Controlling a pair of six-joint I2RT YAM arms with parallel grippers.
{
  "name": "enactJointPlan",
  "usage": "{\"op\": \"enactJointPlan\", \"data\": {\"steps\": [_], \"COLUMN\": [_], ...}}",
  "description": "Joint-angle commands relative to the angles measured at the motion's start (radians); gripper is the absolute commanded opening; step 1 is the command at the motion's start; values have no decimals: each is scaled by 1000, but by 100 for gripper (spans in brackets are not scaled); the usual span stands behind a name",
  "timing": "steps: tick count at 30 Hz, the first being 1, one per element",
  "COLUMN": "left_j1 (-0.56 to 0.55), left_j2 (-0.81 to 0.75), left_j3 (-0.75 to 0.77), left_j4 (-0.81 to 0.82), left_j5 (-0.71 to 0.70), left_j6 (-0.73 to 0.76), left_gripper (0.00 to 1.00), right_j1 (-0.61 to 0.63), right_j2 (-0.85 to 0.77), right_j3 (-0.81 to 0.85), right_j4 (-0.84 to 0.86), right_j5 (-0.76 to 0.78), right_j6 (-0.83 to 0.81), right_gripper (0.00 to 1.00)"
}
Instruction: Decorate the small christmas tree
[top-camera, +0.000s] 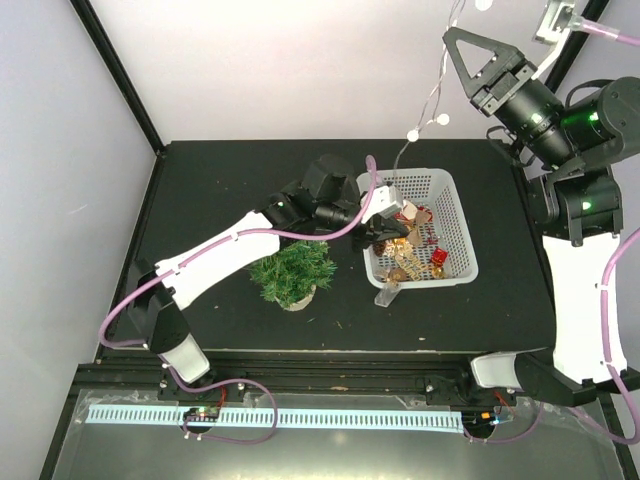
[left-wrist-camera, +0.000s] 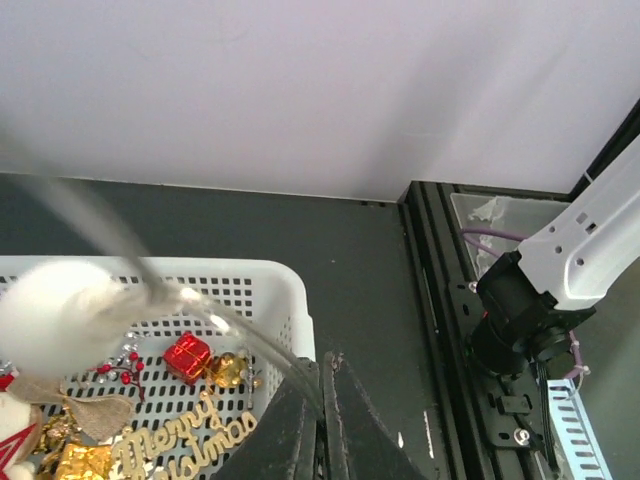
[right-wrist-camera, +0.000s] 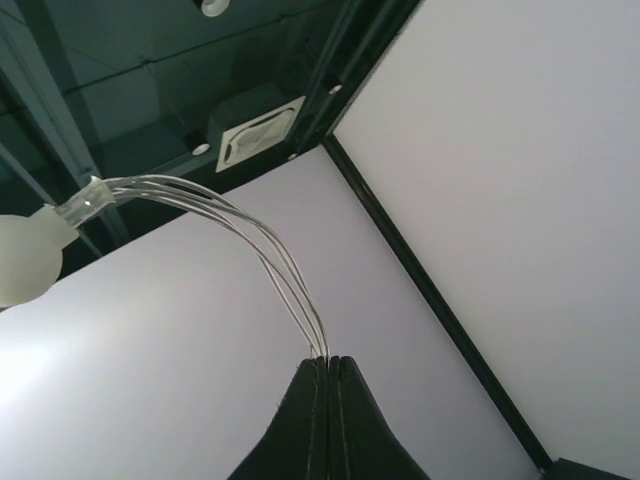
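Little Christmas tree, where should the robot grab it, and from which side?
Probably low down, by the pale round base, coming from the near side. The Christmas tree stands upright, and its bushy branches would likely squash in a gripper. The left arm crosses behind it and the white basket sits to its right, so the near side looks freest.

The left arm (top-camera: 215, 250) and right arm (top-camera: 585, 310) have smooth white shells between black joints. A pale purple cable (top-camera: 108, 318) loops along each. Green lights (top-camera: 590, 205) glow on the right arm's joints. The left gripper (left-wrist-camera: 322, 362) and right gripper (right-wrist-camera: 328, 360) have black tapering fingers (right-wrist-camera: 305, 425).
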Motion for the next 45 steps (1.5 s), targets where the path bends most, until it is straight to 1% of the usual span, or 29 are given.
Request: {"op": "enactJointPlan", "data": {"steps": [1,11,16,21,27,30,33,37,38,39,40,41,43,45], "left_j1": [10,15,26,32,42,45,51,57,60,63,66,66,69,71], "left_j2": [-73,-99,-82,-17,64,113,158,195,207,223,233,244,262,280], "left_j3": [46,248,328,424,556,619,682,693,697,704,710,711,712,713], "left_j4": [-48,-228,-236,-229,-213,-225,-239,-201,-196,-192,-189,-185,-176,-169], "left_j5": [-26,6,-12,-29,-30,-35,-36,-53,-54,-55,-54,-55,-59,-63], "left_j6": [23,105,126,118,99,103,99,89,82,76,70,66,60,55], "left_gripper": [2,2,2,1,2,2,1,2,1,2,2,2,2,2], "right_j1": [1,-3,-9,-12,-24,-46,-59,-83,-87,-90,-92,-93,-94,-94], "right_j2": [-66,-197,-233,-244,-213,-177,-130,-65,-54,-43,-37,-32,-28,-33], "right_j3": [-72,-222,-336,-467,-635,-734,-794,-825,-828,-830,-832,-834,-836,-837], "right_j4": [-28,-144,-193,-191,-210,-183,-171,-179,-182,-181,-182,-181,-184,-194], "right_j5": [60,251,360,410,470,462,484,502,503,505,507,510,520,539], "right_j6": [-63,-206,-250,-271,-285,-269,-281,-295,-301,-307,-313,-319,-329,-337], "right_gripper": [1,1,1,1,1,1,2,7,9,15,24,37,59,73]}}
